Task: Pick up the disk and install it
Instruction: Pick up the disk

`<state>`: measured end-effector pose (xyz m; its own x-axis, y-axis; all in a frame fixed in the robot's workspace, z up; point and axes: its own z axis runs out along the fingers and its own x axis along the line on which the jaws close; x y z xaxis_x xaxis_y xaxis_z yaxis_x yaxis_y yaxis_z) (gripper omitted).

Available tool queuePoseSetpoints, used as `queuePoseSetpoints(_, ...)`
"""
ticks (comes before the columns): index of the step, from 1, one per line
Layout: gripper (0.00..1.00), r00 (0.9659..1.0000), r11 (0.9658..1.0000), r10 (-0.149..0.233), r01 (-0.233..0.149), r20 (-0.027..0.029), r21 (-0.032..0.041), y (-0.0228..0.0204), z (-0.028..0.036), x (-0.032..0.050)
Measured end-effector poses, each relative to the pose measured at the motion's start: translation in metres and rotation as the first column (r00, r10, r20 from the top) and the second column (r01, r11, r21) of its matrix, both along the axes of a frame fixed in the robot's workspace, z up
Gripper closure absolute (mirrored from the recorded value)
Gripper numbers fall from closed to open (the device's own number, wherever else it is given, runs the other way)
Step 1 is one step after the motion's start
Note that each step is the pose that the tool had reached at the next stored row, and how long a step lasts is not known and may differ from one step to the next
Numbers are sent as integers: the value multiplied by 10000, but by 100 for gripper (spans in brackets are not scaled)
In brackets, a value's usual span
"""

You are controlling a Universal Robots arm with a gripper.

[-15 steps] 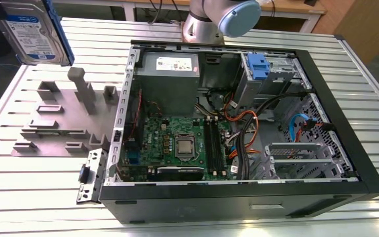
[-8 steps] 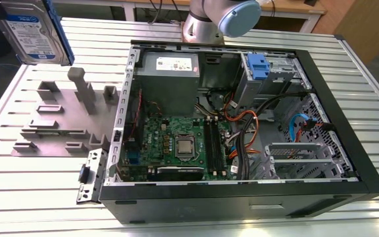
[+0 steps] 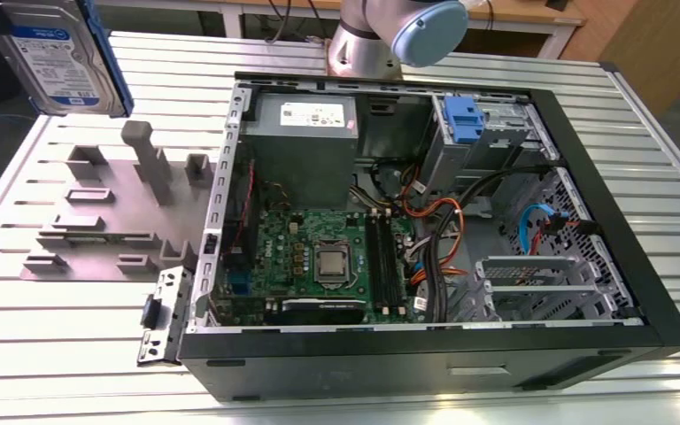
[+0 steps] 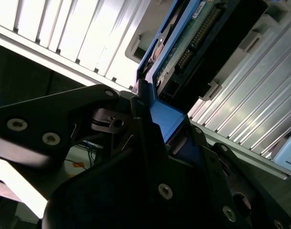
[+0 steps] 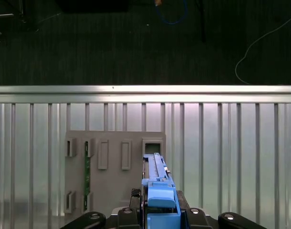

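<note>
Here, in the second wrist view, my hand (image 4: 166,121) is pinching the disk (image 4: 193,43) by its blue plastic end. A dark finger (image 4: 143,112) presses on one side of the blue part, and the opposite finger presses on the other. The connector edge of the disk faces back toward my palm.

In the first wrist view the disk (image 5: 157,183) appears edge-on, with its blue rail rising out of my hand (image 5: 159,212). It sits above a grey holder plate (image 5: 114,162) with several slots, one of which holds a thin green strip (image 5: 87,167). The plate lies on the ribbed metal counter (image 5: 231,143), with dark floor (image 5: 135,43) beyond its edge.

In the exterior view the disk (image 3: 63,57) is in the upper left of the frame. It is nearly upright with its white-and-blue label facing the camera, and it is lifted clear of the counter (image 3: 57,354). The grey holder plate (image 3: 116,221) is below it in the frame. The open computer case (image 3: 659,292) lies on its side across the centre and right, apart from the disk. Inside the case are a green circuit board (image 3: 316,257), a grey metal box (image 3: 305,133) and a small blue latch (image 3: 464,119). The base of my arm (image 3: 388,35) stands behind the case at the top centre.
</note>
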<state>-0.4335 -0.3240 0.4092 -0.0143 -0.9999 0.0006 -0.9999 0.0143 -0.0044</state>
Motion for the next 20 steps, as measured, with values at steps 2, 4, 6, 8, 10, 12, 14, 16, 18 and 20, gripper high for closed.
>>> queuePoseSetpoints(2,64,10000,10000,1,-1,-2,11,0,0,0)
queuePoseSetpoints(4,64,10000,10000,0,0,-4,24,0,0,0)
queuePoseSetpoints(6,64,10000,10000,0,0,-6,35,0,0,0)
queuePoseSetpoints(8,64,10000,10000,0,0,-8,47,0,0,0)
queuePoseSetpoints(10,64,10000,10000,0,0,-9,59,0,0,0)
queuePoseSetpoints(12,64,10000,10000,0,0,-11,70,-1,0,0)
queuePoseSetpoints(14,64,10000,10000,0,0,-12,83,-1,0,0)
queuePoseSetpoints(16,64,10000,10000,0,0,-15,95,-1,0,0)
queuePoseSetpoints(18,64,10000,9999,0,0,-17,106,-1,0,0)
queuePoseSetpoints(20,64,10000,9999,0,0,-18,118,-1,0,0)
